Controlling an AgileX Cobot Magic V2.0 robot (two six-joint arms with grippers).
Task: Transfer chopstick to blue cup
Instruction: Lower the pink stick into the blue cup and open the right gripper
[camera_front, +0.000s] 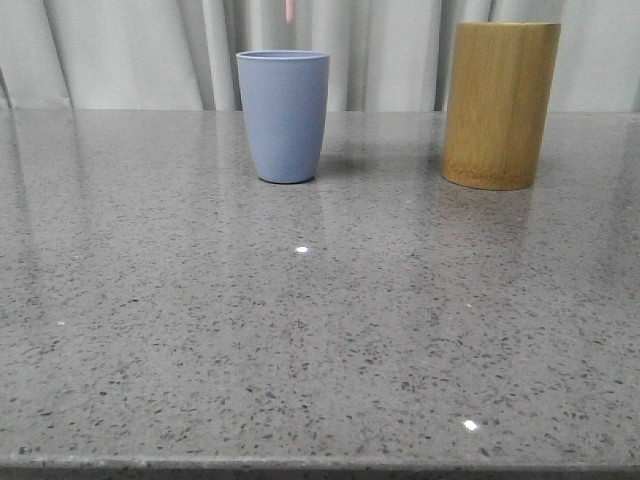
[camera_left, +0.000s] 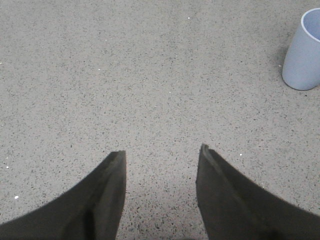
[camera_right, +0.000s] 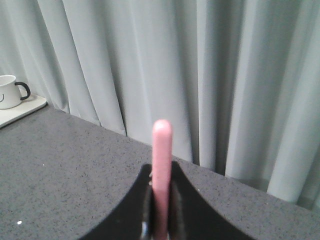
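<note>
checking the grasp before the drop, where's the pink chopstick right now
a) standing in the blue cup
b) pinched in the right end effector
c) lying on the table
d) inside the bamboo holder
b: in the right wrist view the chopstick stands clamped between the fingers of the right end effector.

Even overhead light leaves pinpoint glare on the speckled table (camera_front: 300, 330); soft shadows spread behind the blue cup (camera_front: 283, 115).

Ahead of me a tall yellow-brown bamboo cylinder (camera_front: 500, 105) stands on the grey speckled stone table (camera_front: 320, 340), pale pleated curtains (camera_front: 140, 50) behind, a white black-handled mug (camera_right: 11, 91) off aside.
</note>
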